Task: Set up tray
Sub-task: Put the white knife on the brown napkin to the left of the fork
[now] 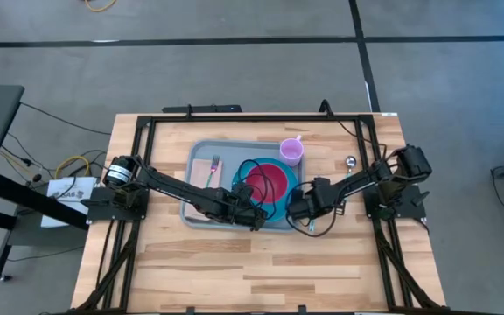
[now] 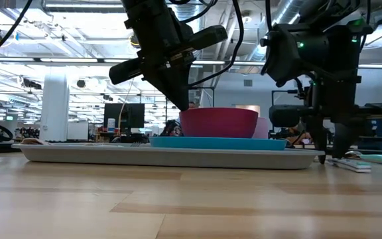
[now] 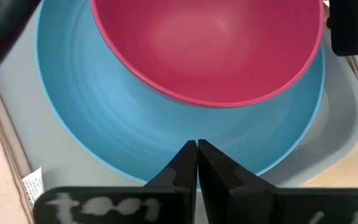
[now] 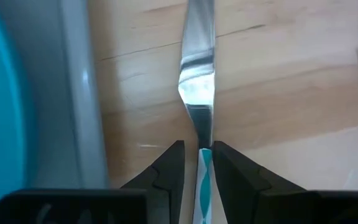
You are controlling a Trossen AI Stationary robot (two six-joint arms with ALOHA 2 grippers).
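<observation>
The pale grey-blue tray (image 1: 198, 203) lies mid-table. It carries a blue plate (image 3: 104, 118) with a pink bowl (image 3: 210, 43) on it, a purple cup (image 1: 291, 151), and a napkin (image 1: 202, 172) with a fork (image 1: 214, 164). My left gripper (image 3: 196, 145) is shut and hovers over the plate's near side, short of the bowl. My right gripper (image 4: 199, 148) is narrowly open beside the tray's right rim (image 4: 79, 93), pointing down. Its fingers stand on either side of a knife's white-and-teal handle (image 4: 202, 171). The knife lies flat on the table, blade (image 4: 197, 62) ahead.
A spoon (image 1: 350, 162) lies on the table right of the tray, near the right arm. Bare wood stretches along the near half of the table (image 1: 252, 271). A black frame runs round the table's edges.
</observation>
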